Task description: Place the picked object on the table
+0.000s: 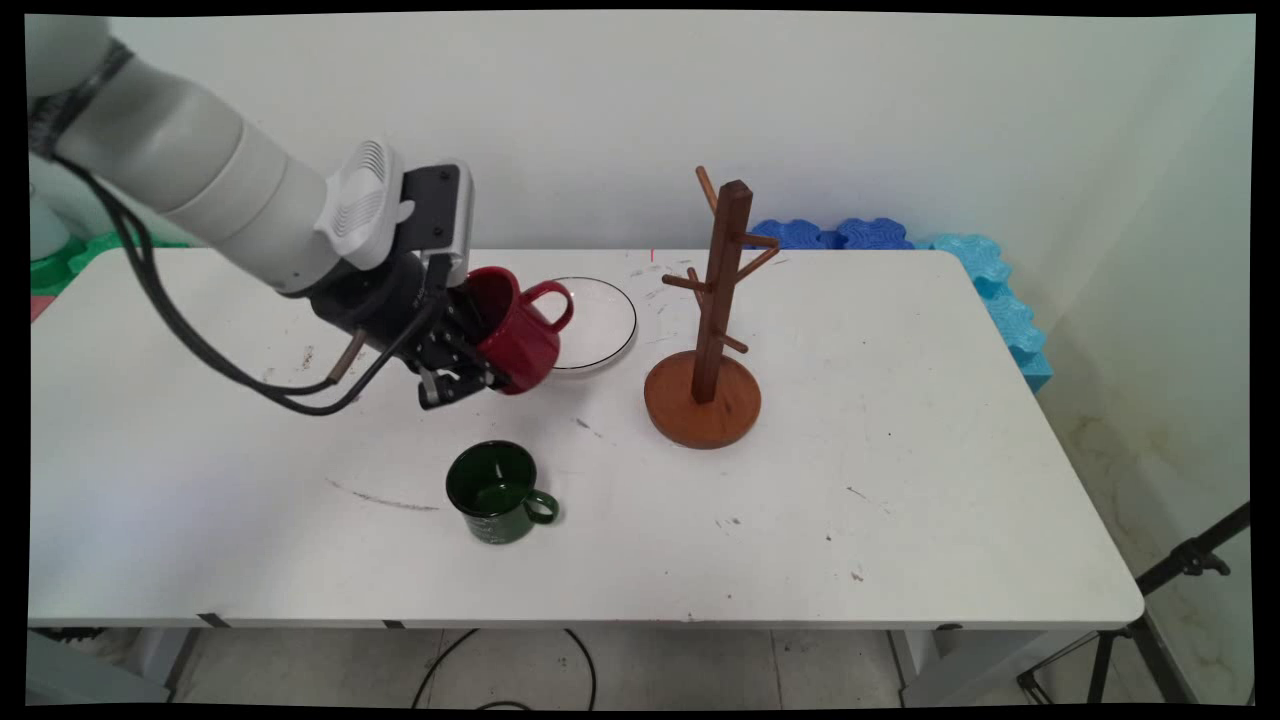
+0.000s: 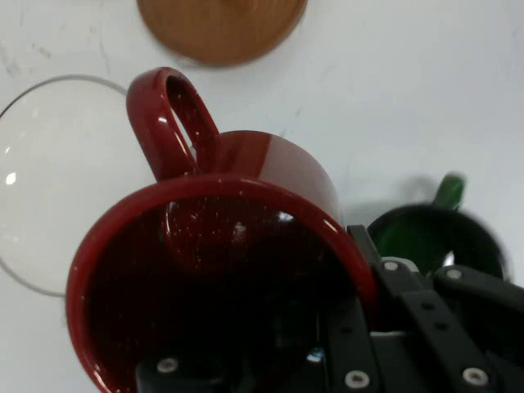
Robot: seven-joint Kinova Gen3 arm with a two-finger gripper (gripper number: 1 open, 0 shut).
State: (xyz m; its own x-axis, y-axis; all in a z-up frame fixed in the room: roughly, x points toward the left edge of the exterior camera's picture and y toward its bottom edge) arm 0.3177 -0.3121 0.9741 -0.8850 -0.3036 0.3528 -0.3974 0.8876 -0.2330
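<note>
Seen from the main camera, the arm slants down from the upper left, its gripper (image 1: 462, 368) clamped on the rim of a red mug (image 1: 518, 340) held tilted above the table (image 1: 900, 480). The mug's mouth faces the gripper and its handle points toward the glass plate (image 1: 600, 322) behind it. A wooden mug tree (image 1: 708, 340) stands to the right and a green mug (image 1: 494, 493) sits upright below, with open tabletop beyond.

From the hand camera, one finger (image 2: 356, 327) reaches inside the red mug (image 2: 270, 172), the other linkage outside the wall; the handle points up toward the tree's base (image 2: 219, 29), the plate (image 2: 49, 164) at left, the green mug (image 2: 430, 237) at right.
</note>
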